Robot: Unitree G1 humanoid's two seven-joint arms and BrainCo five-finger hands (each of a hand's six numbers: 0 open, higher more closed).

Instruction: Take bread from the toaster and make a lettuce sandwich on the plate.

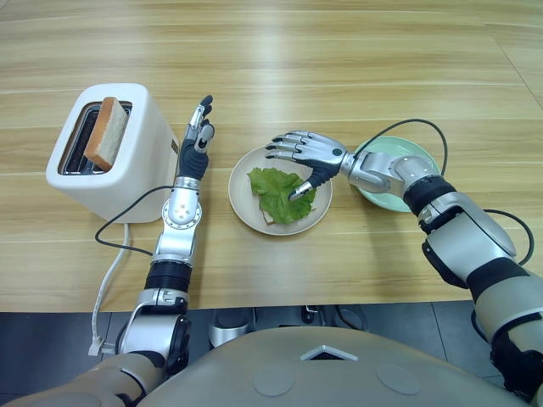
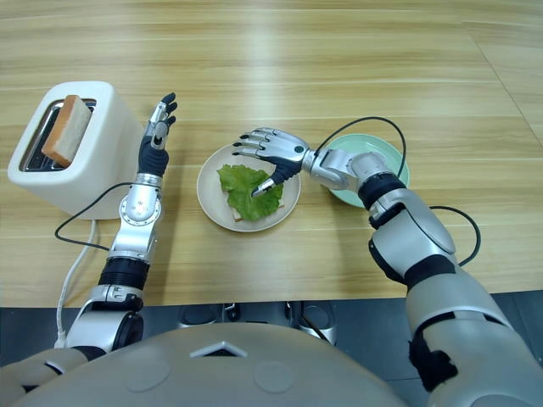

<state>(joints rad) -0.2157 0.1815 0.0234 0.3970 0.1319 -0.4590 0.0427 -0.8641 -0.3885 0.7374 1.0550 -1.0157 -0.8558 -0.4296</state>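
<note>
Wooden table (image 1: pixel 339 51), green bowl (image 1: pixel 409 151) right of plate (image 1: pixel 241 209), toaster (image 1: pixel 146 157) beside left hand (image 1: pixel 197 141).

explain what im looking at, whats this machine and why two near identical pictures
This is a humanoid robot with two arms ending in fingered hands. Both pictures come from a stereo camera on its head, looking down, a little apart. On the wooden table: a white toaster with a bread slice in it, a plate with lettuce on bread, a green bowl. The left hand is open beside the toaster; the right hand is over the plate, above the lettuce. Neither holds anything.
</note>
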